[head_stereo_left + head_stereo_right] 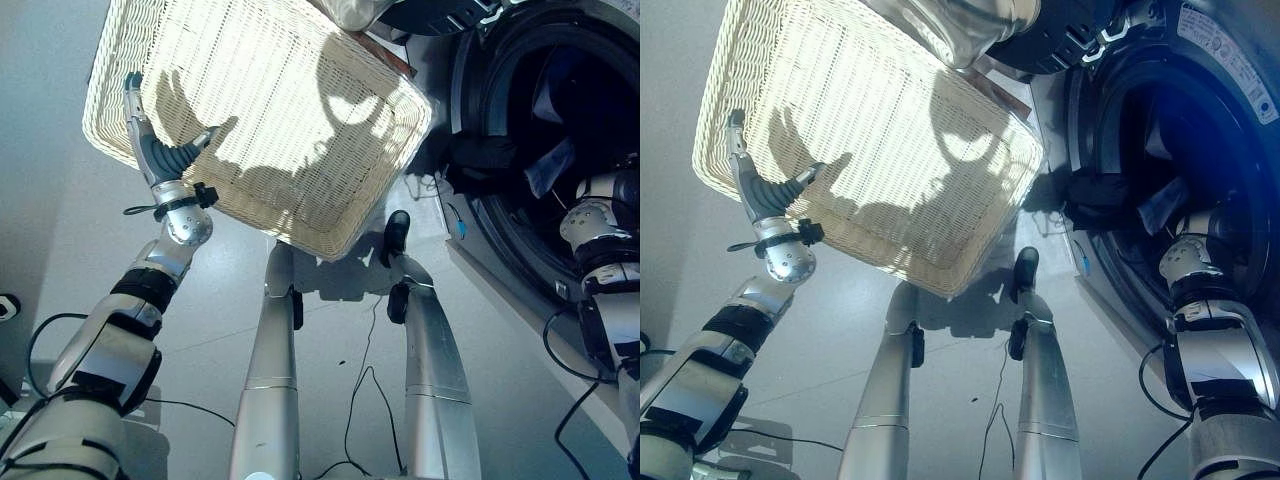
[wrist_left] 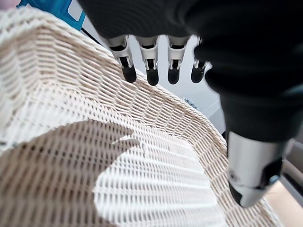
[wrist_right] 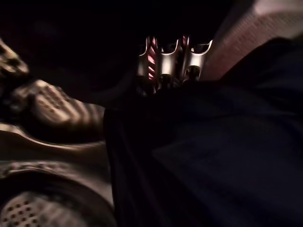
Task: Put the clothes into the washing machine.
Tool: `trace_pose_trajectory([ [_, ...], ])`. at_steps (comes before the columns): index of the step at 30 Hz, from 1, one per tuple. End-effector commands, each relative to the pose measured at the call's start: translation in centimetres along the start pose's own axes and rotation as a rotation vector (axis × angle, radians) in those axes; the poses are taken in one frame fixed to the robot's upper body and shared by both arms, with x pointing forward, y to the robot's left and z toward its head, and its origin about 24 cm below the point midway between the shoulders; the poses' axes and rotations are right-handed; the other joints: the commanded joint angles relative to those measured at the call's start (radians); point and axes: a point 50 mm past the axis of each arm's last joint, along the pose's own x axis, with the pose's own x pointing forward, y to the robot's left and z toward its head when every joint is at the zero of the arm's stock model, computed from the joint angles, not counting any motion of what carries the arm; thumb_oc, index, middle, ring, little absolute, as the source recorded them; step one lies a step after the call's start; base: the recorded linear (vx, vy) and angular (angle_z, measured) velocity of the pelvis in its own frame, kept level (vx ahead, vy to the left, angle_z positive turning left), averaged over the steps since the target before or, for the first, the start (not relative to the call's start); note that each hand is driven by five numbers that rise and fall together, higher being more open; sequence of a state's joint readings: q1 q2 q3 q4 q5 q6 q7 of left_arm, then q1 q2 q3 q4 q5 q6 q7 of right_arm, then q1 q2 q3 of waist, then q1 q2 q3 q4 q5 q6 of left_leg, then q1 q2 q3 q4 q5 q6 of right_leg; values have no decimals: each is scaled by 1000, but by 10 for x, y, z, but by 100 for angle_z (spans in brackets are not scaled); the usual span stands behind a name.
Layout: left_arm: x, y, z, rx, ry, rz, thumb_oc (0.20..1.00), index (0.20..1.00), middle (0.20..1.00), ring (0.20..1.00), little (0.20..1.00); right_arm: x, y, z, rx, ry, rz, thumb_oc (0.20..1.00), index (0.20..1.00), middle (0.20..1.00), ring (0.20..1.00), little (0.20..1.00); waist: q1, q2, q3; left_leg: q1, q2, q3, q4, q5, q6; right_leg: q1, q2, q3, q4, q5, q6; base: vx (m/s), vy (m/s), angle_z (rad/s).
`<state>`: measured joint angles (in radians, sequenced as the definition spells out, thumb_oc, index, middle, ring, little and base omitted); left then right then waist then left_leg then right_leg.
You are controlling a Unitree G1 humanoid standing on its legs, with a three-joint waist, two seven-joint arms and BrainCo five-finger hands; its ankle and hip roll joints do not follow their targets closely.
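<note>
Overhead, the wide, cream-white woven wicker basket (image 1: 290, 130) lay on the pale grey floor (image 1: 60, 250), its flat bottom bare under the light. The left hand (image 1: 160, 150) hovered over the basket's near-left rim, its silver dark-tipped fingers (image 2: 151, 71) straight and relaxed and its thumb held apart, grasping nothing; the left wrist view showed those fingers just above the curved woven wall.

To the right stood the dark-rimmed front-loading washing machine (image 1: 1230, 70) with its round opening facing the robot. The right arm reached into that opening, and the right hand (image 3: 173, 64) showed in its own wrist view deep inside the dark drum. There its fingers sank into the top edge of a dark navy-blue garment (image 3: 227, 156) that spread below them, beside the drum's perforated metal wall. Whether those fingers were clenched on the cloth or only pressed against it could not be told, since their tips were hidden in the folds. From the head views, folds of the dark blue cloth lay inside the drum, past the door opening, just above the right wrist.
</note>
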<state>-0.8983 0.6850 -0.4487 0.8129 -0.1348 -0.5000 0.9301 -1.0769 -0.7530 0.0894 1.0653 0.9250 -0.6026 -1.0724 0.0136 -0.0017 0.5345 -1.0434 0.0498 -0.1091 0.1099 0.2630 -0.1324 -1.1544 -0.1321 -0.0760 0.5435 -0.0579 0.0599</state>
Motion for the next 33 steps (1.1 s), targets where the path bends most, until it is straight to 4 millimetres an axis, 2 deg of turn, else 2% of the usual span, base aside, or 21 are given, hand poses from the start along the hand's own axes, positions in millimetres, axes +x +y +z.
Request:
trace_pose_trajectory([
  [1,22,10,11,-74,-16,80,1000,1000,1000,1000,1000,42,24,104,-55,-389,62,1000,1000,1000,1000,1000,-28,-50,-15,48,-60,47,114,-176,52,125,98,-44,-254,181,69,0,0,0],
  [2,24,8,13,-73,-16,67,1000,1000,1000,1000,1000,40,30,99,-152,-407,111,1000,1000,1000,1000,1000,-22,-49,-15,57,-60,44,115,-184,52,134,97,-46,-251,171,71,0,0,0],
  [5,30,2,20,-89,-31,59,1000,1000,1000,1000,1000,29,42,89,-254,-423,193,1000,1000,1000,1000,1000,-15,-42,-15,39,-68,39,113,-171,55,121,89,-52,-260,180,69,0,0,0],
  [8,29,-2,22,-97,-29,52,1000,1000,1000,1000,1000,18,51,79,-323,-445,259,1000,1000,1000,1000,1000,-12,-33,-15,47,-72,39,116,-181,57,127,87,-54,-255,169,68,0,0,0],
  [9,28,-8,25,-107,-33,46,1000,1000,1000,1000,1000,3,58,67,-395,-482,325,1000,1000,1000,1000,1000,-7,-27,-15,43,-78,41,119,-183,59,122,85,-57,-254,167,67,0,0,0],
  [14,25,-16,31,-127,-44,41,1000,1000,1000,1000,1000,-28,70,47,-598,-645,449,1000,1000,1000,1000,1000,-2,-14,-15,31,-84,47,124,-186,62,111,79,-63,-251,161,70,0,0,0],
  [18,24,-17,32,-137,-47,46,1000,1000,1000,1000,1000,-35,65,31,-675,-680,518,1000,1000,1000,1000,1000,-4,-7,-15,23,-84,55,128,-187,63,103,77,-64,-244,157,71,0,0,0],
  [23,22,-21,36,-146,-55,60,1000,1000,1000,1000,1000,-57,59,12,-757,-816,631,1000,1000,1000,1000,1000,-14,-5,-15,9,-82,68,132,-187,63,87,80,-60,-236,153,73,-14,9,4],
  [26,19,-22,37,-149,-57,75,1000,1000,1000,1000,1000,-79,55,2,-796,-894,726,1000,1000,1000,1000,1000,-24,-8,-15,5,-81,76,129,-185,62,80,83,-57,-236,153,75,-4,1,1],
  [33,13,-25,36,-150,-61,81,1000,1000,1000,1000,1000,-97,39,-22,-863,-947,872,1000,1000,1000,1000,1000,-35,-9,-15,-5,-79,87,136,-187,59,64,87,-51,-226,147,76,0,0,0],
])
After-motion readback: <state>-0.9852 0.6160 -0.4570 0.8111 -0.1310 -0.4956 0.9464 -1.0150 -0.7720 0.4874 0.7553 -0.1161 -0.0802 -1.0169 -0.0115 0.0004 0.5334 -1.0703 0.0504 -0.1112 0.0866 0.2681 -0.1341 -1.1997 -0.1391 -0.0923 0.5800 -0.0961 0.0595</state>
